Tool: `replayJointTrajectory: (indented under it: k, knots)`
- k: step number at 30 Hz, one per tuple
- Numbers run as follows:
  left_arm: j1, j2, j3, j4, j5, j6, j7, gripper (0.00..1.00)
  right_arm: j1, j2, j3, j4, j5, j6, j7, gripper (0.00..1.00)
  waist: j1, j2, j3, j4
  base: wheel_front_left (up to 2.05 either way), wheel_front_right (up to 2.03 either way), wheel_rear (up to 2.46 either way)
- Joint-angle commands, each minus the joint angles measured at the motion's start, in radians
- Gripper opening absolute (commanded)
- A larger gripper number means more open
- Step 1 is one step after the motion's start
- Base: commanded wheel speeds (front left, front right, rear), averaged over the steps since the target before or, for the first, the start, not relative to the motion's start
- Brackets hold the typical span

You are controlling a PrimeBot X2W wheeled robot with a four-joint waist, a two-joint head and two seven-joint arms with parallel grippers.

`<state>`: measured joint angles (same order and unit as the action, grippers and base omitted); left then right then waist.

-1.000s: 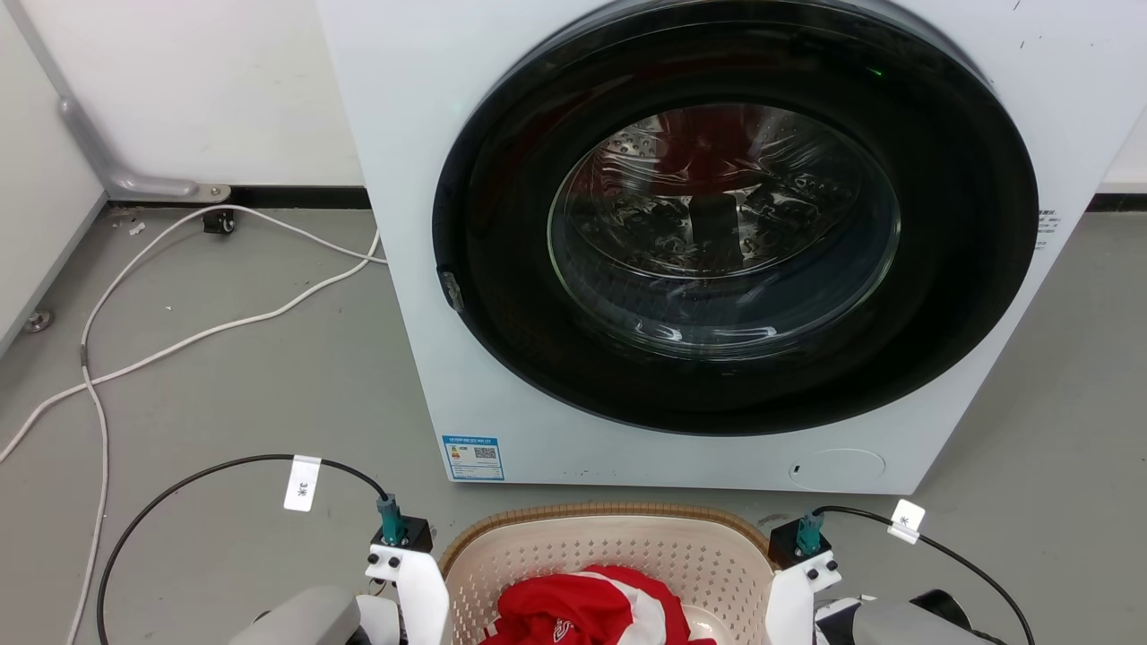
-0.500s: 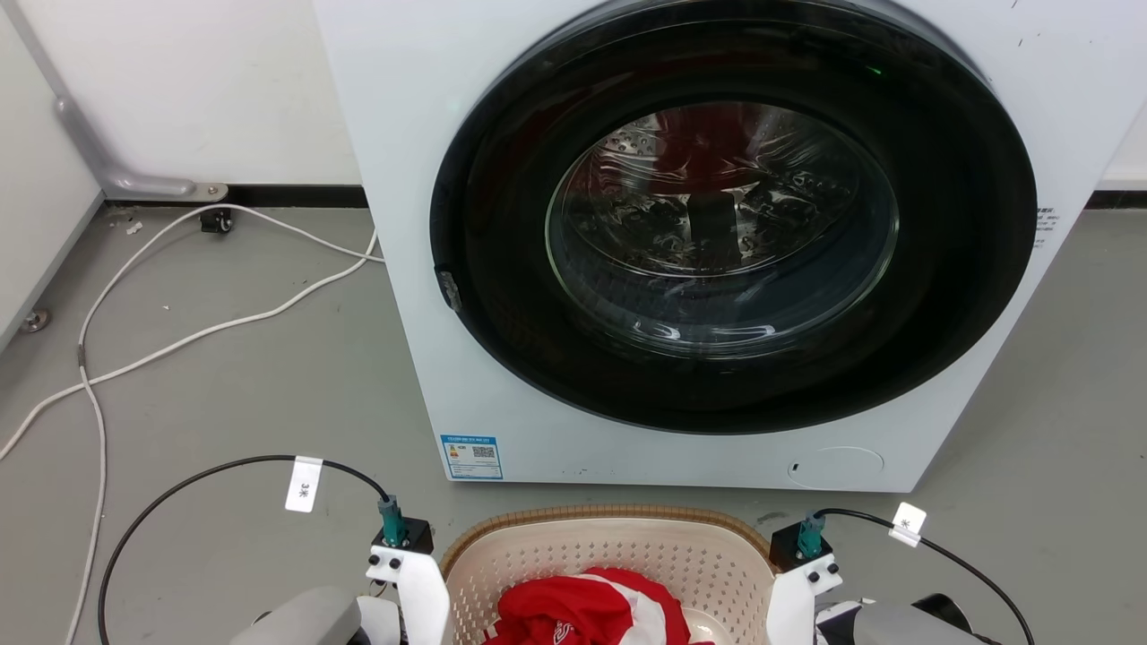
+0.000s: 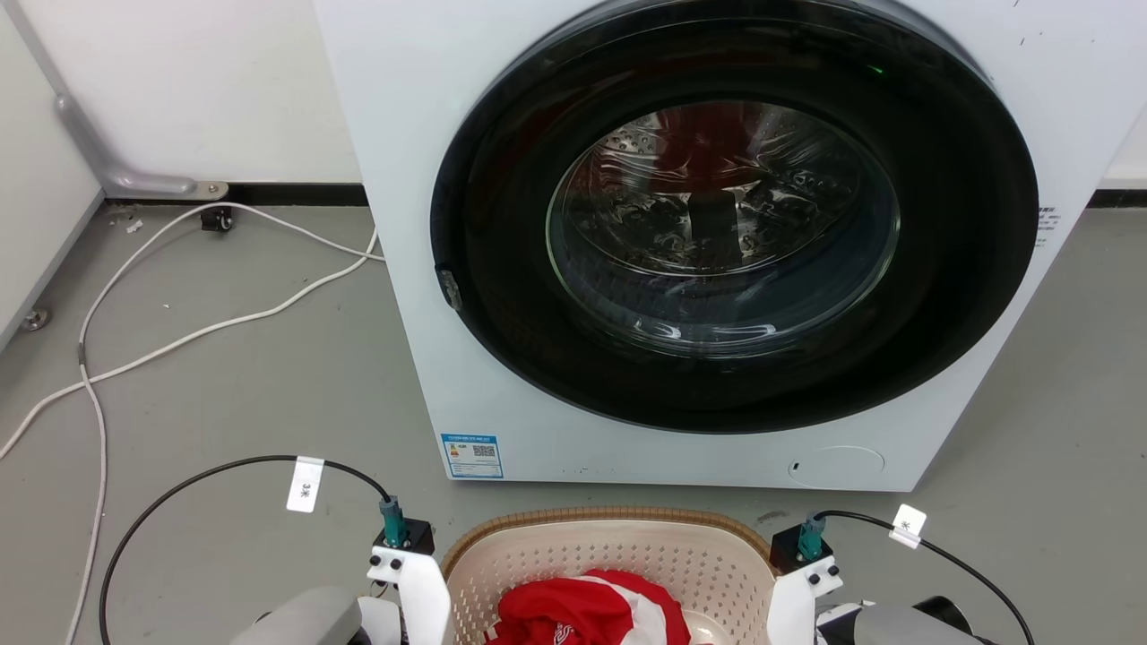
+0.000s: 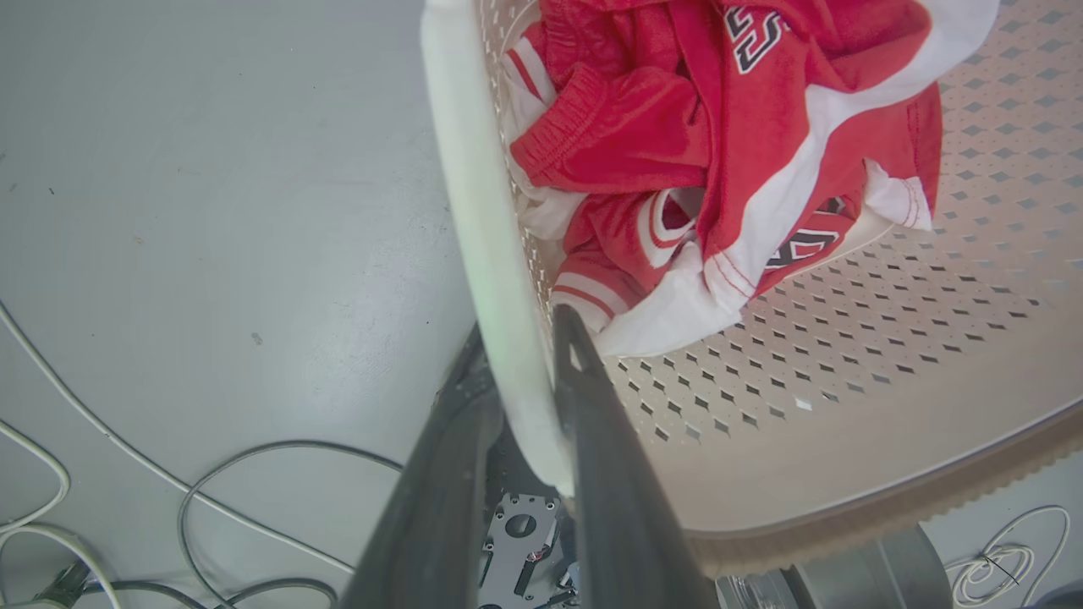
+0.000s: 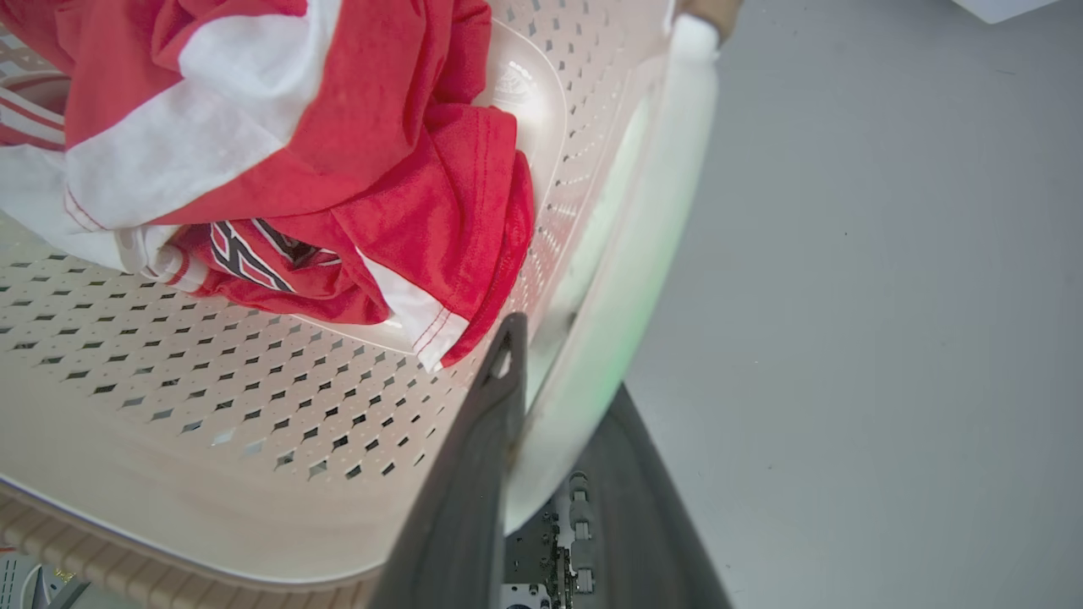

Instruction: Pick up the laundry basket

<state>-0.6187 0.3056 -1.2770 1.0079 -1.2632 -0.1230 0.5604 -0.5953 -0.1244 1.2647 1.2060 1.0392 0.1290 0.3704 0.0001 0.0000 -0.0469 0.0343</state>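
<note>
The laundry basket (image 3: 618,546), cream perforated plastic with a brown woven-look rim, sits at the bottom middle of the head view, with red and white clothes (image 3: 587,614) inside. My two white wrists flank it, left (image 3: 408,582) and right (image 3: 802,582). In the left wrist view my left gripper (image 4: 525,338) is shut on the basket's white side handle (image 4: 474,194), one dark finger on each side. My right gripper (image 5: 563,355) is shut on the opposite white handle (image 5: 643,220) in the same way. Whether the basket touches the floor, I cannot tell.
A white front-loading washing machine (image 3: 403,269) with its round dark door (image 3: 735,224) closed stands just beyond the basket. White cables (image 3: 179,340) trail over the grey floor at the left. Black cables (image 3: 179,488) loop from both wrists. A wall and pipe (image 3: 90,143) are at far left.
The basket and both wrists have slid a touch toward the bottom edge of the head view, while the washing machine has barely shifted. Both grips look unchanged.
</note>
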Motion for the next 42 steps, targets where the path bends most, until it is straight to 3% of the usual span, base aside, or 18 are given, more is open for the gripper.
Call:
replayJointTrajectory:
  k: [1, 42]
  knots:
    - [-0.002, -0.014, -0.006, -0.015, 0.001, -0.013, 0.005, 0.0, -0.014, 0.01, 0.003, -0.006, 0.003, 0.003, -0.003, 0.0, -0.0001, 0.0, 0.0, 0.0, 0.0, 0.0, 0.0]
    - [0.014, -0.004, -0.006, -0.019, 0.009, -0.013, 0.02, 0.0, -0.004, 0.01, 0.017, -0.006, 0.013, 0.003, 0.012, 0.0, -0.0001, 0.0, 0.001, -0.003, 0.0, 0.0, 0.0]
